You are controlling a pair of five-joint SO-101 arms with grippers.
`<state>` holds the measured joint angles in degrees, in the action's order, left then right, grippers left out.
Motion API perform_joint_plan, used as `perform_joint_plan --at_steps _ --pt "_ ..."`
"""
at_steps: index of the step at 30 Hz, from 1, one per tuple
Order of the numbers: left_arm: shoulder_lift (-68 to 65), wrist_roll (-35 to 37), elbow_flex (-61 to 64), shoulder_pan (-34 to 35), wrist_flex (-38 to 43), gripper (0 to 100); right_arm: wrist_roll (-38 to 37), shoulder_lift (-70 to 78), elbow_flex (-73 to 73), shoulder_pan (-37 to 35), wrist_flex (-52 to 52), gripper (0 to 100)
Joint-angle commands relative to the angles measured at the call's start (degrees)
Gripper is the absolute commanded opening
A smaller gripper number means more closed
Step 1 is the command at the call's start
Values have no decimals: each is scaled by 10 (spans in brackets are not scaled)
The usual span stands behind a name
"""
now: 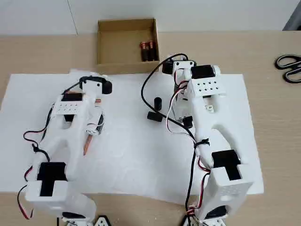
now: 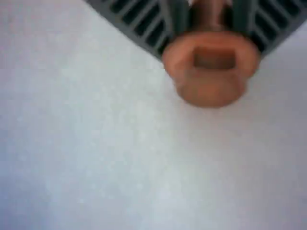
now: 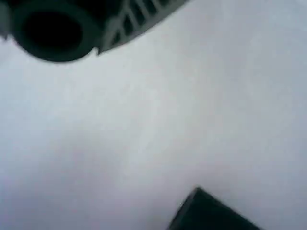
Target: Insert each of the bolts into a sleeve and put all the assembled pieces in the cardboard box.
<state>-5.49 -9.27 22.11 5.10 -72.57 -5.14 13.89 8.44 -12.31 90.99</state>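
- Step in hand (judged): mate bolt (image 2: 211, 67) to sleeve (image 3: 53, 31) in the air. Each arm carries one part.
- Left jaws: clamped on the bolt just behind its head. The socketed head faces the left wrist camera.
- Right jaws: closed against the sleeve, as far as the right wrist view shows. Its open bore looks back at the camera.
- Landmark: cardboard box (image 1: 117, 47). Two assembled pieces (image 1: 147, 51) lie in its right end.
- In the high view the bolt (image 1: 87, 143) hangs well out from the box, off its left corner, with its shank pointing away from the box.
- The sleeve (image 1: 187, 121) hangs off the box's right corner, somewhat nearer the box than the bolt. The two parts are well apart.
- Two loose sleeves (image 1: 158, 102) lie on the white sheet (image 1: 127, 155) just out from the box's right corner, between the held parts.
- To do it well, turn one wrist so shank and bore share one axis before closing the gap.
- Bring the shank tip to the bore mouth slowly, and hold both grips firm so neither part twists.
- Feed straight. If it binds, back off and re-align instead of pushing.
- Risk: the loose sleeves and the trailing cables sit under the meeting path, so keep the parts high.
- Scissors (image 1: 289, 67) lie on the worktop (image 1: 277, 117), far to the box's right.
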Motion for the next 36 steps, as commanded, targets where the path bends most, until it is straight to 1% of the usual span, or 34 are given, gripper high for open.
perform_joint_plan --at_steps 1,5,8,10,13,17,19,22,24,30,33,36 --pt "90 1 -65 0 -66 6 -5 -44 39 3 7 6" --pt "187 4 -112 0 -137 6 -5 -51 92 1 42 6" --pt "255 54 -117 4 -179 6 -5 -87 98 -1 45 6" --pt "295 76 -116 4 -205 6 -5 -127 98 -14 45 6" --pt "345 79 -116 0 -217 6 -5 -202 98 -47 44 6" --pt "382 89 -105 1 -197 6 -4 -284 91 -87 45 6" --pt "391 130 -92 1 -185 6 -3 -320 62 -95 44 6" --pt "408 212 -65 0 -148 6 -3 -362 8 -97 44 6" --pt "421 251 -46 -14 -122 6 -2 -386 -33 -96 39 6" --pt "474 300 -6 -100 -57 6 -1 -452 -152 -97 -33 6" --pt "502 325 16 -118 -24 6 -1 -496 -214 -97 -88 6" --pt "525 331 40 -120 1 6 -1 -548 -276 -97 -149 6"
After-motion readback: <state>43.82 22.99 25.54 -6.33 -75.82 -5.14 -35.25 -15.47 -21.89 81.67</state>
